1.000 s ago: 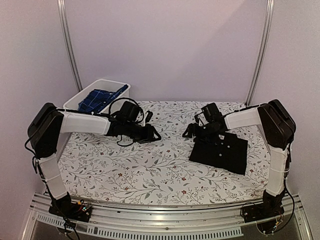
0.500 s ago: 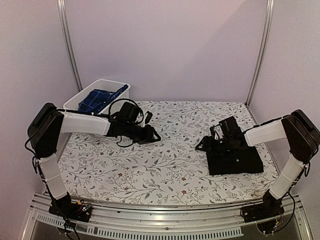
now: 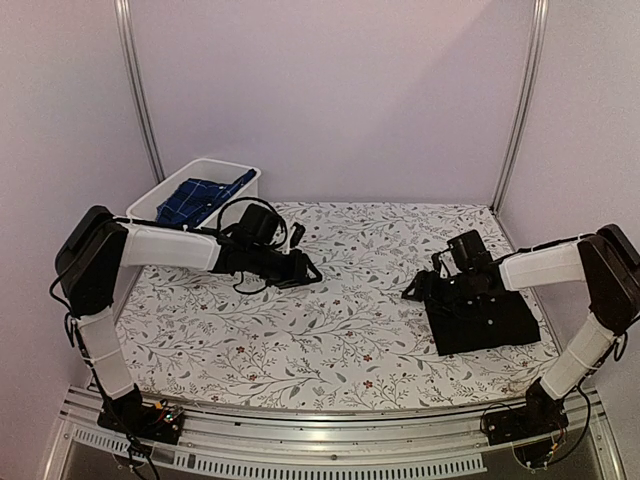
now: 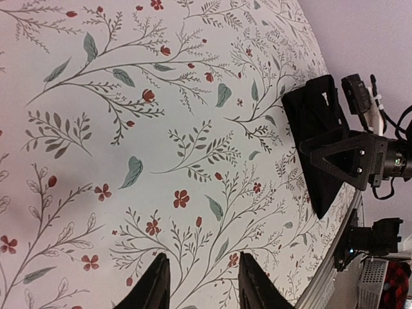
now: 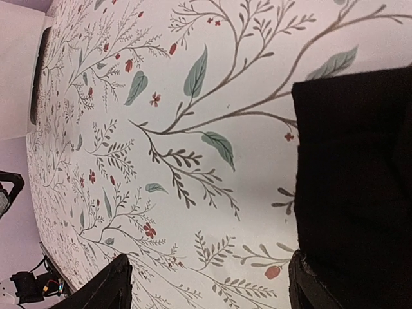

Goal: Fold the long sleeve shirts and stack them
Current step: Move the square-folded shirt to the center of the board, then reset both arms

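Black shirt (image 3: 485, 318): folded to a compact rectangle, lying flat on the right side of the desk (image 3: 330, 330), near the front-right corner. Edges look fairly square. No loose sleeve seen.
Plaid shirt (image 3: 200, 195): bunched in the white tub (image 3: 222, 165) at the far left, unfolded, well apart from the black one.
Right gripper (image 5: 209, 267): jaws spread wide, nothing clamped. Wrist view puts one finger at the shirt's left edge and the other over bare desk. Cannot tell whether that finger presses on the cloth.
Left gripper (image 4: 203, 270): jaws part open, empty, low over bare desk near the middle-left, between tub and black shirt.
Step in hand (judgement): sliding the folded black shirt to the right with the open right gripper, which would be the base of the stack.
Progress (judgement): approx. halfway, 1 of 2 shirts folded, stack not begun.
Doing it well: slide the shirt gently, then lift the right gripper straight up, so the finger at the edge does not drag the top layer open. Check the corners lie flat.
Next (judgement): left arm is nearer the tub. Take the plaid shirt by collar or shoulder and spread it on the open middle of the desk.
Risk: a snagged fold.
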`<state>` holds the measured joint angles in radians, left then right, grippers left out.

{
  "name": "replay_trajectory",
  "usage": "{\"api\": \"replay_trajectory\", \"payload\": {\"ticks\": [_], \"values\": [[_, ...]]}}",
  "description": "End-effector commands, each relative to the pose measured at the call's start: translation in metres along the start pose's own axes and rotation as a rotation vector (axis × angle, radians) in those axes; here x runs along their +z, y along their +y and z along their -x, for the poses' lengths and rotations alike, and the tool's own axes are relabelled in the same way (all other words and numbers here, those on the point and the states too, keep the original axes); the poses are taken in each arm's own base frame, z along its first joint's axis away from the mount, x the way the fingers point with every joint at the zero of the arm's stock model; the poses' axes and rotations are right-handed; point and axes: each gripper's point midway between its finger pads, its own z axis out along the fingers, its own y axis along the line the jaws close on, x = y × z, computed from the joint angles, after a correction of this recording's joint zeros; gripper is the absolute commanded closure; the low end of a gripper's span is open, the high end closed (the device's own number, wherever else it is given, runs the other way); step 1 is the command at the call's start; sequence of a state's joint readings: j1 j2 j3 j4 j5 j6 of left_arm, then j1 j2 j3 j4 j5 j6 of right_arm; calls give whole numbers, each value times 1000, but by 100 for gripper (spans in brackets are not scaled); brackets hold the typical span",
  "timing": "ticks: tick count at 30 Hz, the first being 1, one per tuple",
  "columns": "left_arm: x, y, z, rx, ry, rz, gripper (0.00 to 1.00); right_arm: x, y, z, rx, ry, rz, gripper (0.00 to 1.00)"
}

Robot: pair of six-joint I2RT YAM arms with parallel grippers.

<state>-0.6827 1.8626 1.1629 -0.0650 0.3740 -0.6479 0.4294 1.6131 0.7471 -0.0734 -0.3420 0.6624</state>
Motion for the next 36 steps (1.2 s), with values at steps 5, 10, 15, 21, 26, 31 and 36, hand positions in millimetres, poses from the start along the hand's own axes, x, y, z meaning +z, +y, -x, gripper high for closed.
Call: {"api": "replay_trajectory", "payload": {"ticks": [5, 10, 15, 21, 26, 31, 36], "values": [[-5, -4, 5, 0, -23, -6, 64, 20, 5, 46, -31, -31, -31, 17], [-11, -6, 7, 4, -34, 1, 64, 32, -22, 49, 9, -13, -86, 17], [-15, -8, 10, 5, -43, 4, 64, 27, -36, 48, 31, -22, -108, 16], [-24, -12, 17, 12, -77, 12, 64, 13, -7, 59, -55, -56, -77, 13], [-48, -18, 31, 43, -159, 34, 62, -3, 38, 65, -199, -120, -79, 1], [-88, -26, 50, 91, -289, 71, 51, -35, 81, 70, -324, -226, -72, 1], [-136, -33, 64, 129, -432, 118, 28, -88, 110, 75, -391, -364, -32, 1]]}}
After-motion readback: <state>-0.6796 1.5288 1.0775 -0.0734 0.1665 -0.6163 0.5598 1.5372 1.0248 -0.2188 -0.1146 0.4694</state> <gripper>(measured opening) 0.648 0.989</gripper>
